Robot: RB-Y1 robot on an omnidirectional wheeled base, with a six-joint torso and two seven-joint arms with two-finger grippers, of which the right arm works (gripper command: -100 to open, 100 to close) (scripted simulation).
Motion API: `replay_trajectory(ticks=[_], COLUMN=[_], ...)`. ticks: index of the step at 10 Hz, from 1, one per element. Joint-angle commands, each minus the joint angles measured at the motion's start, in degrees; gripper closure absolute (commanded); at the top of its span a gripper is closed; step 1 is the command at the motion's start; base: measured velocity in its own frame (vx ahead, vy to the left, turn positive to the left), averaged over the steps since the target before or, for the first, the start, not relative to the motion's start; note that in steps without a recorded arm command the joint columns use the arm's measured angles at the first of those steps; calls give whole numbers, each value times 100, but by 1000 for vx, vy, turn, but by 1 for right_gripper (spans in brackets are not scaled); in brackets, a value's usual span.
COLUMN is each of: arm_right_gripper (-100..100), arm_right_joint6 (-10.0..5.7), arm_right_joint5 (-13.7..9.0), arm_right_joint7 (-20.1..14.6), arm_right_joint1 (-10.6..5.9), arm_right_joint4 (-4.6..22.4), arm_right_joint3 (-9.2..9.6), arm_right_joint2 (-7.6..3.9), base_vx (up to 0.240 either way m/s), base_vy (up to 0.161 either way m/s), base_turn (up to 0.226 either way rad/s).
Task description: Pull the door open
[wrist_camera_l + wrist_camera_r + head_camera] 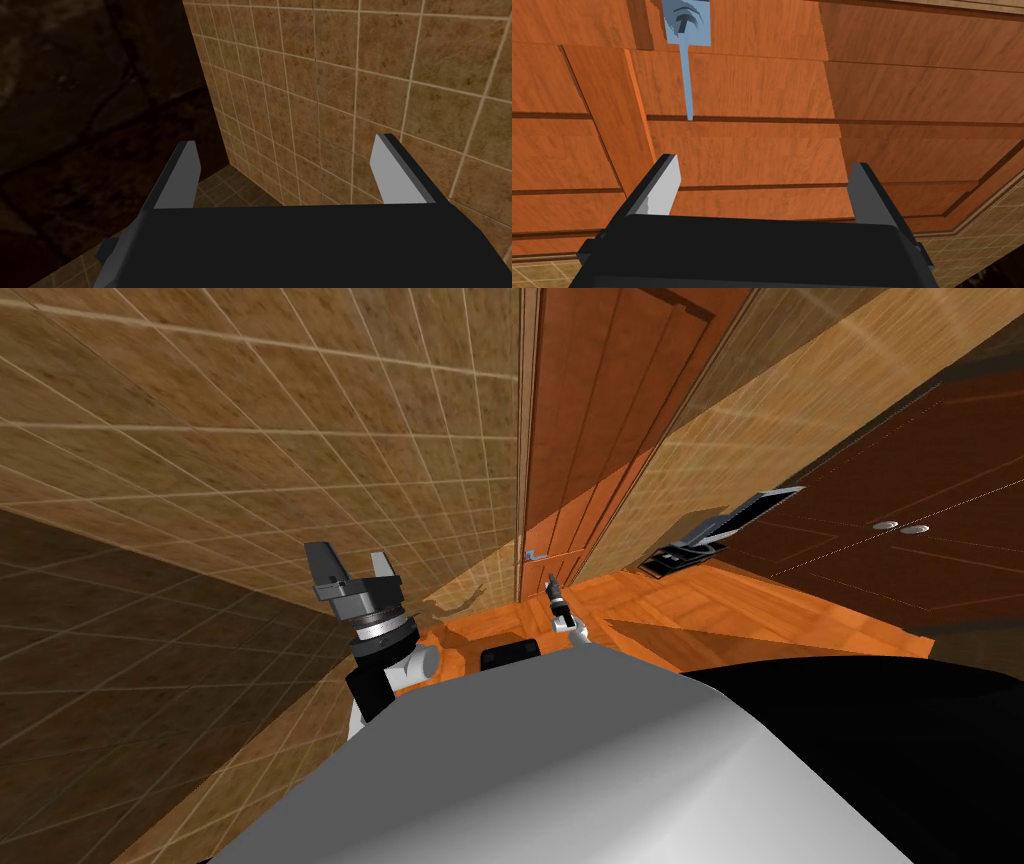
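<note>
You face one door (752, 85) with one handle (688, 60); your right gripper (764, 165) aims at the door, fingers spread; left gripper (286, 141) spread too.

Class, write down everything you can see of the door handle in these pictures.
The door handle is pale blue: a thin straight lever running from a small square plate. It is mounted on the reddish-brown, wood-grained panelled door. Nothing touches it; the open right gripper points at the door short of it.
</note>
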Motion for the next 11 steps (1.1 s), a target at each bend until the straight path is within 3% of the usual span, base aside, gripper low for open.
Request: replay_trajectory(ticks=[1, 8, 11], arm_right_gripper=[-100, -100, -100], arm_right_joint6=[-53, -325, -489], arm_right_joint5=[4, 16, 24], arm_right_joint7=[-42, -192, -282], arm_right_joint1=[-87, -470, -702], arm_right_joint4=[224, 1197, 1786], arm_right_joint3=[-22, -111, -165], arm_right_joint2=[-14, -70, -100], base_vx=[77, 65, 70], base_vy=[-73, -75, -100], base_turn=[102, 107, 137])
